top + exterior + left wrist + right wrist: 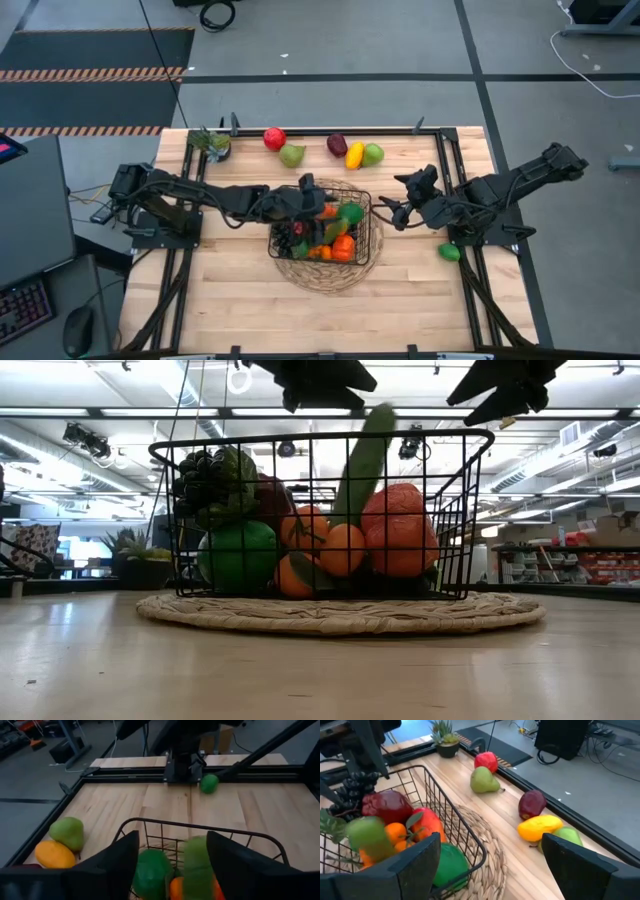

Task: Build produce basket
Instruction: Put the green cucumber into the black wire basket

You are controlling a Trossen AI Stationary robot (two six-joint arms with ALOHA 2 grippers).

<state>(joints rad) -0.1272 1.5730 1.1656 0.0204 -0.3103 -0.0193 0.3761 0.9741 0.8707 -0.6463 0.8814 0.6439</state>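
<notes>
The black wire basket point(362, 200) stands on a round woven mat point(322, 276) at mid-table. It holds oranges point(343, 547), a green fruit point(237, 555), dark grapes point(198, 472), a dark red fruit point(387, 806) and a green cucumber point(365, 460). The cucumber leans upright with its top above the rim. My left gripper point(312, 195) is open over the basket's middle. Its fingers stand on either side of the blurred cucumber point(197, 865) without touching it. My right gripper point(392, 210) is open and empty just right of the basket.
Along the far edge lie a red apple point(274, 138), a green pear point(291, 155), a purple plum point(337, 145), a yellow fruit point(354, 155) and another green pear point(373, 154). A small green fruit point(449, 252) lies by the right arm's base. A potted plant point(213, 143) stands far left.
</notes>
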